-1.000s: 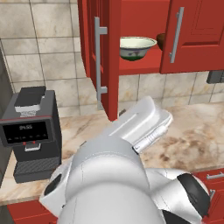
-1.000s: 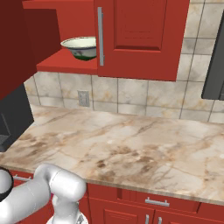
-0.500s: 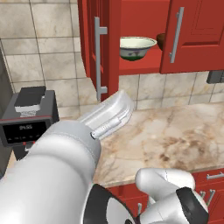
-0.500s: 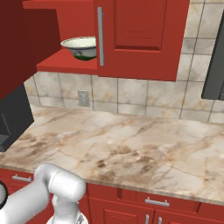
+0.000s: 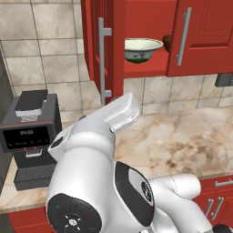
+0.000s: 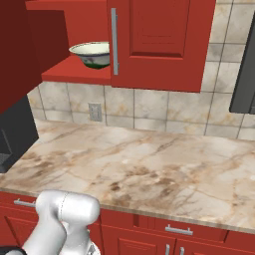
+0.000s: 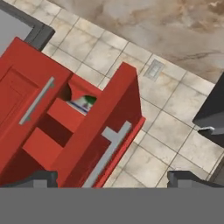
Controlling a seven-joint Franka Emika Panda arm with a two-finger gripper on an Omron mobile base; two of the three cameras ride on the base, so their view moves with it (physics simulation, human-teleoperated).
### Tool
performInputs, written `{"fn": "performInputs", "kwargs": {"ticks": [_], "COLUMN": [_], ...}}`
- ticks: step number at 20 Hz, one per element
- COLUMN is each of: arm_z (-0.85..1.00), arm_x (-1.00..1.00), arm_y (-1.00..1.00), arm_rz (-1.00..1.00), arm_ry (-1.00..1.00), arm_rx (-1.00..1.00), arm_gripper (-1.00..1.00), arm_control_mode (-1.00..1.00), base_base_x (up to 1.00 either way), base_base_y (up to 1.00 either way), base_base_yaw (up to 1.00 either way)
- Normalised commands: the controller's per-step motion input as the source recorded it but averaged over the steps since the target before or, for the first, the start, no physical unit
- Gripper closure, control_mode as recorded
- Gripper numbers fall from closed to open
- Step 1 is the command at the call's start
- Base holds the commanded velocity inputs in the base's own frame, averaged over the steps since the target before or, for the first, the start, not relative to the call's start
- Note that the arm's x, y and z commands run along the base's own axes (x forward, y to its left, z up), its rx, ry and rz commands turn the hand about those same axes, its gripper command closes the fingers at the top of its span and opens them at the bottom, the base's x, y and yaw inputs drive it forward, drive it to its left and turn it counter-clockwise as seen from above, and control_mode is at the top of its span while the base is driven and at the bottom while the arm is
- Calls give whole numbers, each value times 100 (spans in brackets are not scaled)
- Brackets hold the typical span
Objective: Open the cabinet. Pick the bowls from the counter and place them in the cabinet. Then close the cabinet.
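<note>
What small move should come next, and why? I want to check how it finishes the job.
Probably bring the open claw to the open left door and push it shut: the cream bowl and the brown bowl already sit inside the cabinet.

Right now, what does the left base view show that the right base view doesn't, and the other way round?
Left base view alone: the black coffee machine's front on the counter's left end, the open door's grey bar handle, and a dark brown bowl peeking past the closed door. Right base view alone: a wall outlet on the tiles. Both share the red cabinet, the cream-green bowl on its shelf, and the marble counter.
</note>
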Motion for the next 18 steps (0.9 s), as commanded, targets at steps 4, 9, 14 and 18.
{"fn": "performInputs", "kwargs": {"ticks": [4,9,14,18], "arm_z": [-22,-17,-3,-1], "arm_x": [100,100,99,100], "arm_y": [-27,-22,0,-46], "arm_rz": [16,14,1,0], "arm_ry": [-5,0,0,0], "arm_rx": [1,2,0,2], "arm_gripper": [-100,-100,-100,-100], "arm_control_mode": [-100,-100,-100,-100], "base_base_x": [0,0,0,0], "base_base_y": [0,0,0,0], "base_base_yaw": [0,0,0,0]}}
